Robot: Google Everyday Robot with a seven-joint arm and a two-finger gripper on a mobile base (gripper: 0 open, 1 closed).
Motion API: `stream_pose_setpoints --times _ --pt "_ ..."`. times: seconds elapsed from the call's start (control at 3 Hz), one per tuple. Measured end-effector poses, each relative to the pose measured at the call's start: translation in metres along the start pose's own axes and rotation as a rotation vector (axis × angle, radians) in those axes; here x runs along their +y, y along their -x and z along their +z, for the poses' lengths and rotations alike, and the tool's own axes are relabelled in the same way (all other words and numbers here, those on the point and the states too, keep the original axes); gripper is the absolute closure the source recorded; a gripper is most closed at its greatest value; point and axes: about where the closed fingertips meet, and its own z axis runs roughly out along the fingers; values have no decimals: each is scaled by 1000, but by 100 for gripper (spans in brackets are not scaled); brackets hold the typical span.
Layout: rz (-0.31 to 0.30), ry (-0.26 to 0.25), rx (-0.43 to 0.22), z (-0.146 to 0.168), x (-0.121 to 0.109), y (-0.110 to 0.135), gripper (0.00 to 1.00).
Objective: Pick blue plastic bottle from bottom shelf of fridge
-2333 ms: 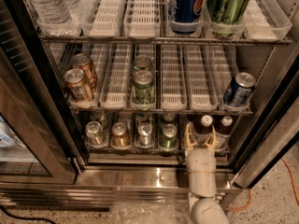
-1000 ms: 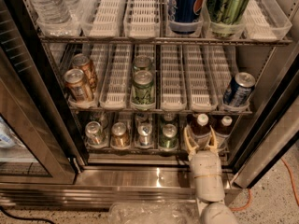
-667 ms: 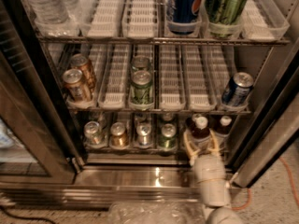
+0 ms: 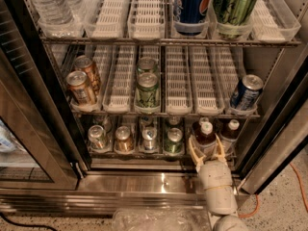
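Note:
The fridge (image 4: 159,181) stands open in front of me. On its bottom shelf (image 4: 144,157), right of centre, stands the blue plastic bottle (image 4: 205,134): white cap, dark brown contents. My gripper (image 4: 207,151) reaches in from below at the shelf's front. Its cream fingers (image 4: 193,151) stand apart on either side of the bottle's lower body, and I cannot tell if they touch it. A second bottle of the same kind (image 4: 230,129) stands just to the right.
Several cans (image 4: 124,138) stand in the lanes left of the bottle. Cans (image 4: 147,89) sit on the middle rack. Water bottles (image 4: 50,4) and tall cans (image 4: 191,4) are on top. The glass door (image 4: 29,129) is open at left. An orange cable (image 4: 296,179) lies on the floor.
My arm has shifted slightly right and the gripper is still around the bottle. The bottle has moved slightly left; the cans have not moved.

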Motion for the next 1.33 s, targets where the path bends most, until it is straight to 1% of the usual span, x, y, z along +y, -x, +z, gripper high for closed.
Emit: stream_pose_setpoints --times 0.33,0.67,1.33 --pt "15 30 2 1 4 -3 100" --pt "20 87 23 -6 5 -4 100" --pt "-5 198 54 -23 -6 8 100"
